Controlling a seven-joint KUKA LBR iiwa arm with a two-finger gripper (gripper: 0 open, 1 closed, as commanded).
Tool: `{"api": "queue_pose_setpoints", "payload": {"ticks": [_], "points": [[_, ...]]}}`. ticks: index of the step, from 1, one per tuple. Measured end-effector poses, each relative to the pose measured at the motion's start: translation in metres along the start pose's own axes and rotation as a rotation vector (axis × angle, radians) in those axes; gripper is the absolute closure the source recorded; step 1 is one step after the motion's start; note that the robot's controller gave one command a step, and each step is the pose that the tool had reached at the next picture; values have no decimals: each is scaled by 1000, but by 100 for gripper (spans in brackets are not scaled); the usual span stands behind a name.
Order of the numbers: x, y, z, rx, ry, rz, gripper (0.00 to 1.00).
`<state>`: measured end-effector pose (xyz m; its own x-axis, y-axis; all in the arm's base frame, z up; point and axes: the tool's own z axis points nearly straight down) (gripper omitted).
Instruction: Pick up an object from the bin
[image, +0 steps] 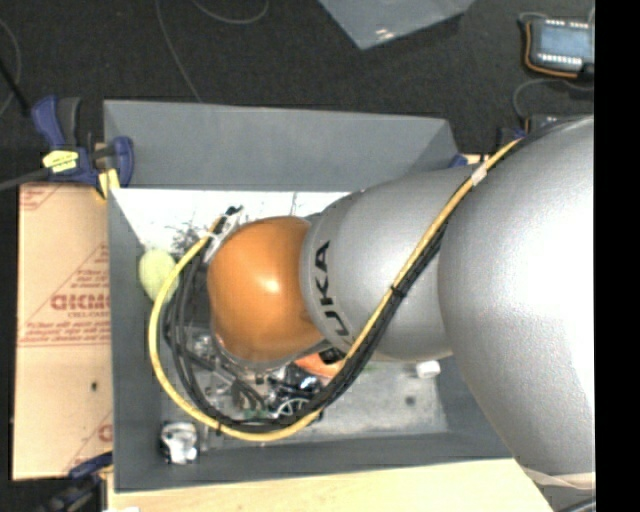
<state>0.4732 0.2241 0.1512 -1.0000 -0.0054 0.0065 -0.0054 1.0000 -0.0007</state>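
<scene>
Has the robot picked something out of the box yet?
Not yet, as far as I can see. Done: the arm's round orange wrist cover is down inside the grey metal bin. In hand: it hangs beside a pale yellow-green ball; whether anything is gripped is hidden. Left: lifting one thing out.

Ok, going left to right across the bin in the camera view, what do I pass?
Pale yellow-green ball → arm's orange wrist cover → small white piece.
</scene>
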Motion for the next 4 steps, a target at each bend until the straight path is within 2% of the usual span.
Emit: {"api": "queue_pose_setpoints", "payload": {"ticks": [1,2,3,4], "points": [[-2,-1,-4,-2,-8,5,0],[-3,2,13,-2,-9,-58,0],[-4,5,27,-1,-4,-24,0],[-10,5,35,-1,-5,164,0]]}}
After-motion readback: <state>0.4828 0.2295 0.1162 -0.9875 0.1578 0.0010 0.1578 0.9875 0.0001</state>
